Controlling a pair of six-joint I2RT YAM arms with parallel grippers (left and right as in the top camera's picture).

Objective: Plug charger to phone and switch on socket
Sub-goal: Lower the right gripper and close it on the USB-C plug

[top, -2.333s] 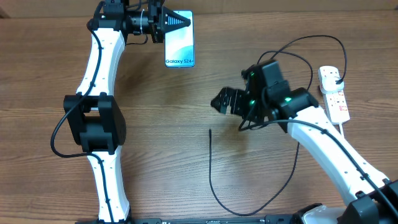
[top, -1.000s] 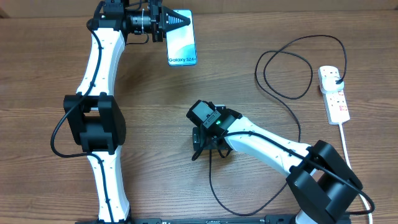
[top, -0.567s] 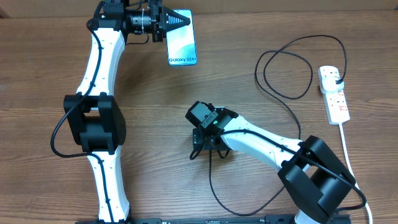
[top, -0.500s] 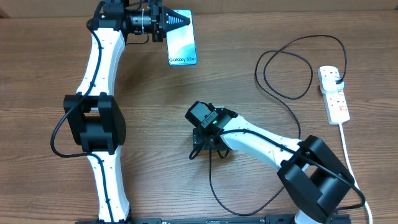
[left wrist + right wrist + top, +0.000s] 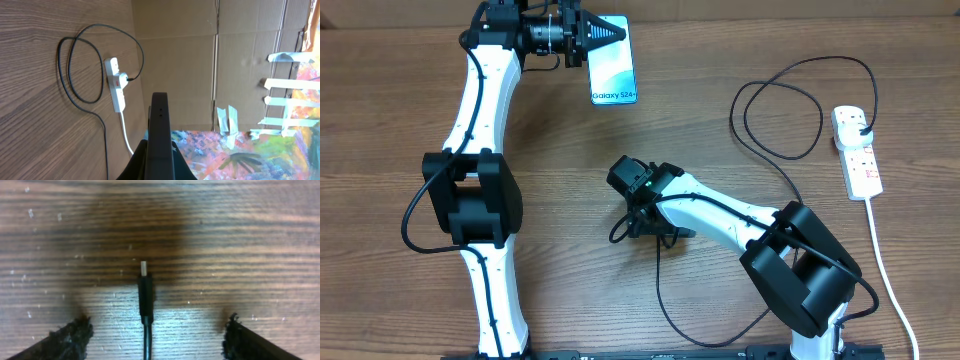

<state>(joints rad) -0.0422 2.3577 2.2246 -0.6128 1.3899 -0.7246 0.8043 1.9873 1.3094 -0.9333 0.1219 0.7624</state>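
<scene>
My left gripper [image 5: 598,32] is shut on the top end of the phone [image 5: 613,70], whose lit screen faces up at the table's far side. In the left wrist view the phone [image 5: 160,115] shows edge-on between the fingers [image 5: 160,155]. The charger cable [image 5: 720,343] loops across the table to the socket [image 5: 857,155], where its black plug [image 5: 866,131] sits. My right gripper [image 5: 647,232] is open, low over the table, and straddles the cable's small plug tip [image 5: 145,292]. The tip lies flat between the two fingers [image 5: 150,342], untouched.
The socket's white cord [image 5: 885,270] runs down the right side towards the front edge. The socket [image 5: 116,85] and the cable loop [image 5: 75,70] also show in the left wrist view, with cardboard walls behind. Bare wood lies between phone and cable tip.
My right arm has swung from the right side to the table's middle and come down over the cable tip, then shifted a little left. The left gripper keeps hold of the phone.
</scene>
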